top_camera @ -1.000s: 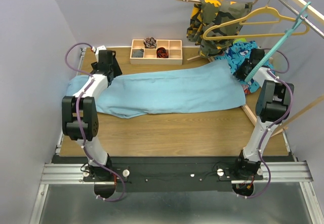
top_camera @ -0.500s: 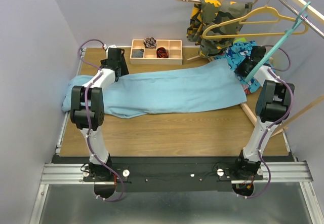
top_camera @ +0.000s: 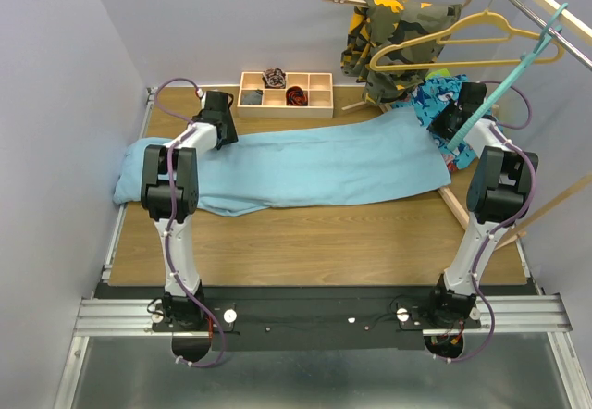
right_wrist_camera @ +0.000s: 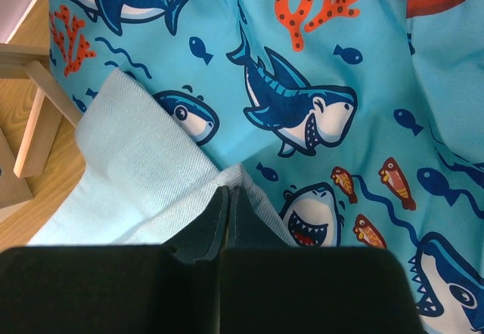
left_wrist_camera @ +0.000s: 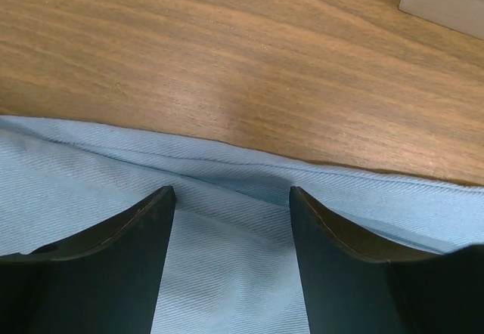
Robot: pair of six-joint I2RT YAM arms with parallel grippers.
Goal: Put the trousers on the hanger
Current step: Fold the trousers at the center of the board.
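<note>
The trousers lie flat across the worktop, left to right. The left fingers stand wide over their far edge. The right fingers are pressed together at the trousers' right corner, on the shark-print cloth, below the slanting hanger.

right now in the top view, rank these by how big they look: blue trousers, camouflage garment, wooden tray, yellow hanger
1. trousers
2. camouflage garment, partly hidden
3. wooden tray
yellow hanger: wide but thin, and hanging nearer the camera, so unranked
</note>
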